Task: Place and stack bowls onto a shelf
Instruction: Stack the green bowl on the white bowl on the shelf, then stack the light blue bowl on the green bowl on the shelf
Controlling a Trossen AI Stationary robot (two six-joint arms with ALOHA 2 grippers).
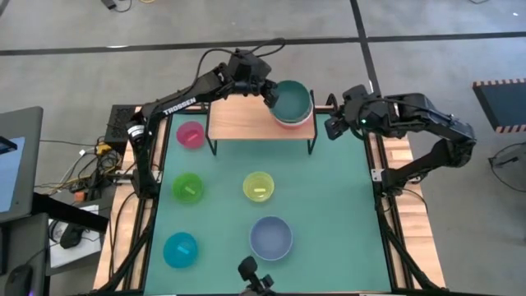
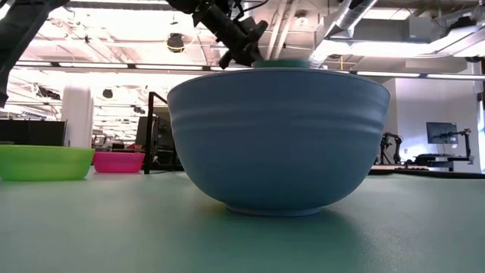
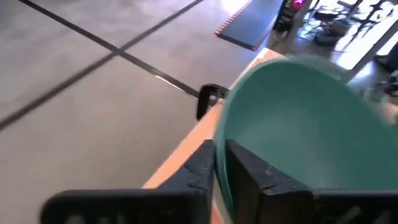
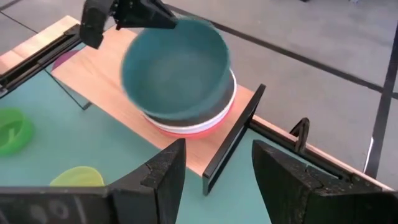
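The light-wood shelf (image 1: 242, 122) stands at the table's far edge. At its right end a white bowl nests in a red bowl (image 4: 194, 129). My left gripper (image 1: 271, 94) is shut on a dark teal bowl (image 1: 293, 99) right over that stack. It also shows in the low view (image 2: 239, 42). My right gripper (image 4: 214, 180) is open and empty, just right of the shelf's right end (image 1: 333, 125). Pink (image 1: 191, 134), green (image 1: 187, 187), yellow (image 1: 258, 187), pale blue (image 1: 270, 238) and cyan (image 1: 180, 249) bowls rest on the green mat. My left gripper pinches the dark teal bowl's rim (image 3: 221, 163) on its left side, one finger inside the bowl (image 3: 267, 180) and one outside (image 3: 200, 169). The fingers slant down from the table's far left. The bowl sits slightly tilted over the white bowl; whether they touch I cannot tell.
The shelf's left and middle parts (image 4: 99, 87) are bare. A black clamp (image 4: 300, 134) sits on the table's wooden far edge just right of the shelf's right end. The pale blue bowl (image 2: 276, 140) fills the low view, with the green (image 2: 42, 161) and pink (image 2: 119, 161) bowls to its left.
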